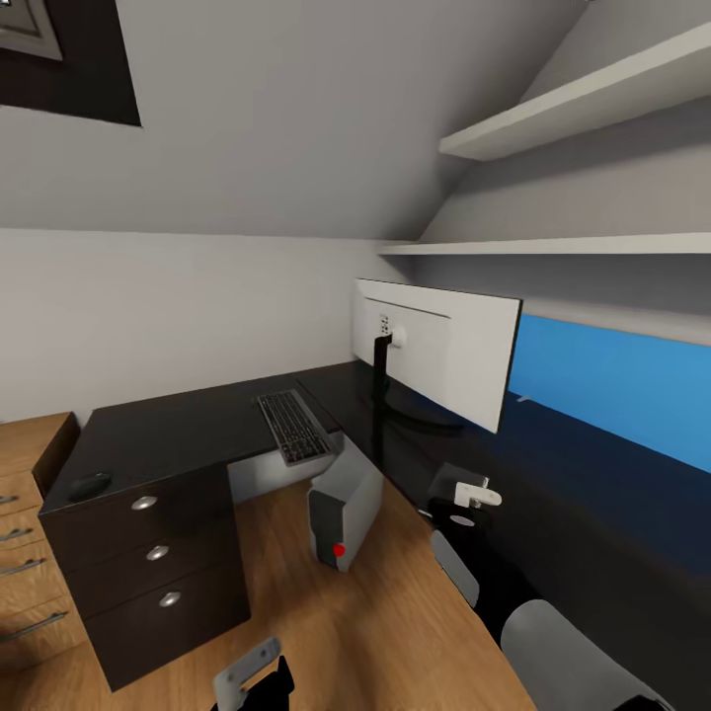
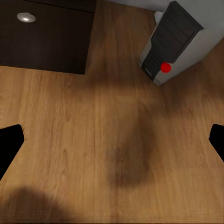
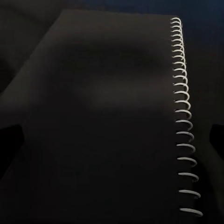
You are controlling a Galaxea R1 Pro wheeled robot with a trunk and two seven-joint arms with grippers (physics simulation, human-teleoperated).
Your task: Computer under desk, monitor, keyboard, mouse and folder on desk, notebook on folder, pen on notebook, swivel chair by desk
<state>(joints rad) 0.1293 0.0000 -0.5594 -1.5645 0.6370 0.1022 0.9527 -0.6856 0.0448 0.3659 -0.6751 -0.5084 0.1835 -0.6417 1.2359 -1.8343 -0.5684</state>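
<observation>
The glossy black L-shaped desk (image 1: 188, 434) carries the monitor (image 1: 444, 357), its white back toward me. The keyboard (image 1: 293, 426) lies left of the monitor, and the dark mouse (image 1: 89, 484) sits at the desk's far left end. The silver-grey computer (image 1: 345, 513) (image 2: 170, 44) stands on the wood floor at the desk's inner corner, its top under the desk edge. My right gripper (image 3: 112, 140) hangs open just above a spiral-bound notebook (image 3: 107, 116) lying flat on a dark surface. My left gripper (image 2: 112, 140) is open over bare floor, near the computer.
A black drawer unit (image 1: 148, 563) with round silver knobs sits under the desk's left end, with a light-wood cabinet (image 1: 25, 533) beside it. White shelves (image 1: 583, 104) hang above the monitor. A blue panel (image 1: 612, 385) runs along the right wall. Wood floor (image 1: 395, 632) lies open in front.
</observation>
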